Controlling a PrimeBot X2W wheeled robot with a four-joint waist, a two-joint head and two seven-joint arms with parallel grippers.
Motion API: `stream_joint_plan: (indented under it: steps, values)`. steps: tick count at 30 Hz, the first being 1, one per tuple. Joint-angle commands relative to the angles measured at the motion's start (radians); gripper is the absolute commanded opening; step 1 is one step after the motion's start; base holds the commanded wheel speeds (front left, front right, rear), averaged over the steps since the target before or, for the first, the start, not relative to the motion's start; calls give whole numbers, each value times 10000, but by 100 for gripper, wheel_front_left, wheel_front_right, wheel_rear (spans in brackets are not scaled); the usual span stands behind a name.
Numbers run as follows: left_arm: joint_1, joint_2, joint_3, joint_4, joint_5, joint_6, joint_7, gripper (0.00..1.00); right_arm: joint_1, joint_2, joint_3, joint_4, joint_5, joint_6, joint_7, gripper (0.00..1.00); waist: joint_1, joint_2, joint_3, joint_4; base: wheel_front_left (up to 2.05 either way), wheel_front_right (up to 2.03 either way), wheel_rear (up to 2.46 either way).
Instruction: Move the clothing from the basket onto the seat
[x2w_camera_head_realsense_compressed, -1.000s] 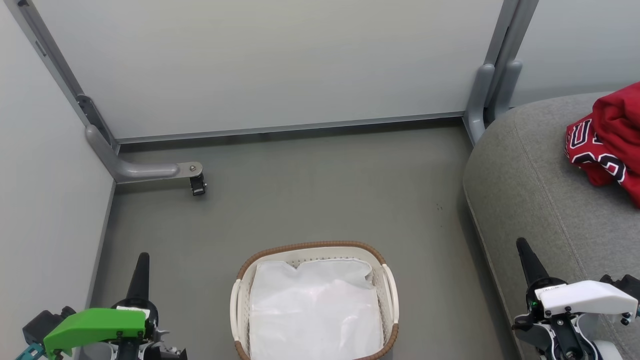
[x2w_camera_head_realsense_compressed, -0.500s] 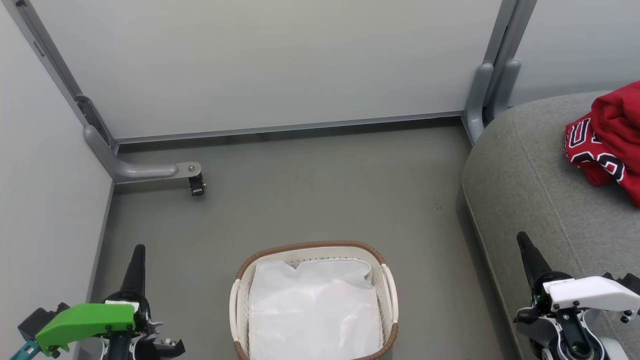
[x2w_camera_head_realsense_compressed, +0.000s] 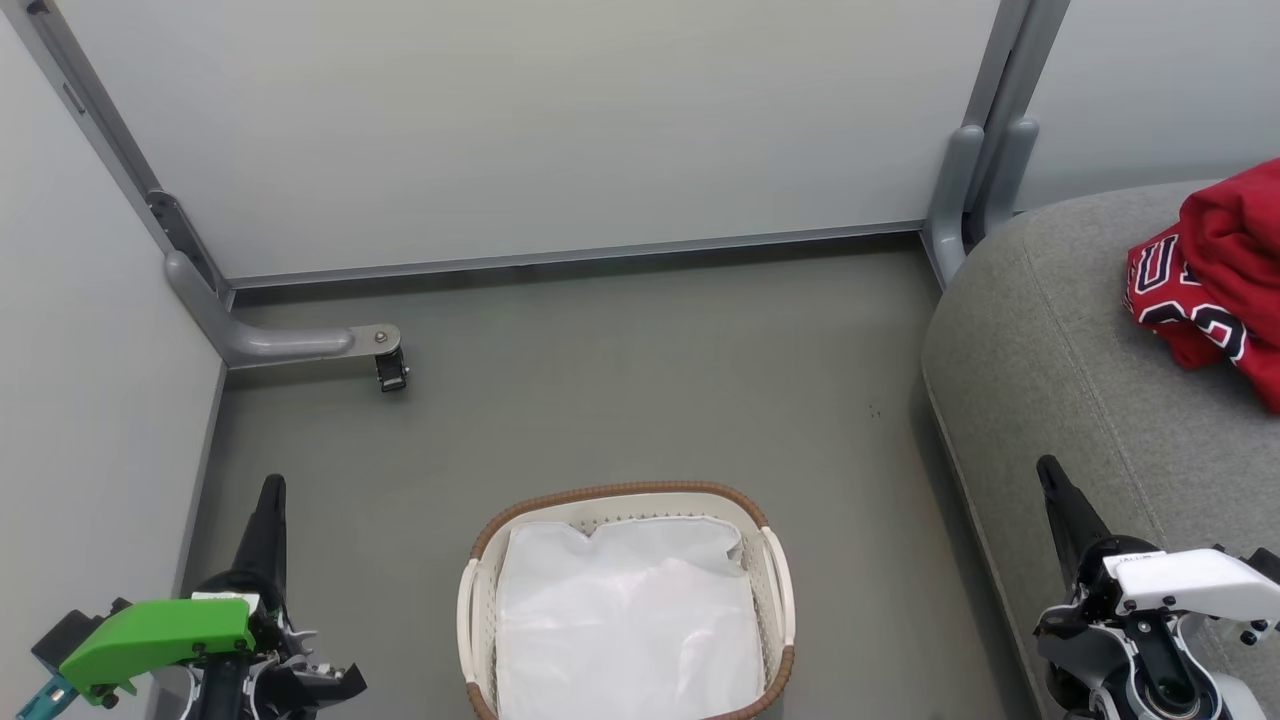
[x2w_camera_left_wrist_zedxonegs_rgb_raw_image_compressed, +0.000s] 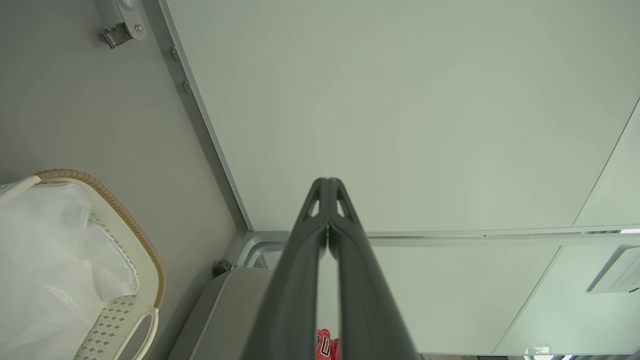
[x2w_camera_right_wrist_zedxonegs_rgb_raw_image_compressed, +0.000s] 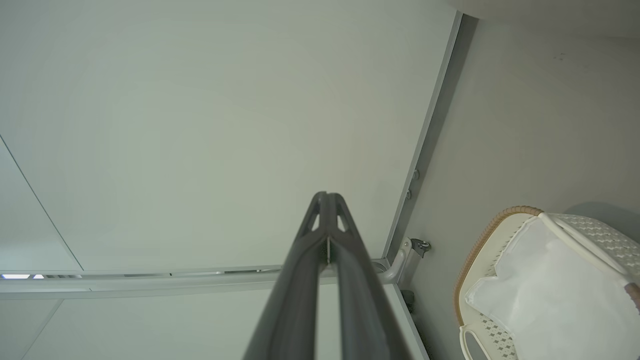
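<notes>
Red sports clothing with white trim and black, white-edged lettering (x2w_camera_head_realsense_compressed: 1215, 270) lies in a crumpled heap on the large grey fabric-upholstered seat (x2w_camera_head_realsense_compressed: 1060, 350) at the right of the head view, well apart from the basket. The seat has a rounded edge and a stitched seam running down its woven cover. Low in the middle stands the oval cream perforated plastic basket with a brown woven rim (x2w_camera_head_realsense_compressed: 620, 492) on the smooth grey floor (x2w_camera_head_realsense_compressed: 620, 380); a thin, wrinkled white liner sheet (x2w_camera_head_realsense_compressed: 630, 620) covers its inside. The left gripper (x2w_camera_head_realsense_compressed: 271, 490), under a green cover, points up at the lower left, and the right gripper (x2w_camera_head_realsense_compressed: 1047, 468), under a white cover, at the lower right, over the seat's edge. A curved grey metal foot with a small black caster (x2w_camera_head_realsense_compressed: 300, 343) stands by the pale wall panel.

In the left wrist view, the left gripper's (x2w_camera_left_wrist_zedxonegs_rgb_raw_image_compressed: 327, 181) long dark tapering fingers are pressed together at the tips with nothing between them. The basket's perforated wall (x2w_camera_left_wrist_zedxonegs_rgb_raw_image_compressed: 115, 320) and liner (x2w_camera_left_wrist_zedxonegs_rgb_raw_image_compressed: 45, 260) sit at the left, and a scrap of the red clothing (x2w_camera_left_wrist_zedxonegs_rgb_raw_image_compressed: 325, 345) shows on the seat (x2w_camera_left_wrist_zedxonegs_rgb_raw_image_compressed: 225, 310).

In the right wrist view, the right gripper's (x2w_camera_right_wrist_zedxonegs_rgb_raw_image_compressed: 327, 195) fingers likewise meet at the tips, empty. The basket (x2w_camera_right_wrist_zedxonegs_rgb_raw_image_compressed: 595, 235) and its liner (x2w_camera_right_wrist_zedxonegs_rgb_raw_image_compressed: 550, 295) lie at the lower right.
</notes>
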Motion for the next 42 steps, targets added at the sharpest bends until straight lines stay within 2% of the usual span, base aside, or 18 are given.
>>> stream_joint_plan:
  steps: [1,8,42]
  values:
    - [-182,-6,80,-62,-189,-83,61,0,-130,-62,-40,-56,206,-6,91,0,-1,0,0,-3,0,0,0]
    - [-235,-18,149,-80,-581,-99,187,0,-143,-66,-87,-82,650,-7,185,0,-1,0,4,-18,0,0,0]
    - [-208,-14,139,-73,-562,-89,186,0,-142,-65,-82,-79,636,-7,192,0,-1,0,4,-19,0,0,0]
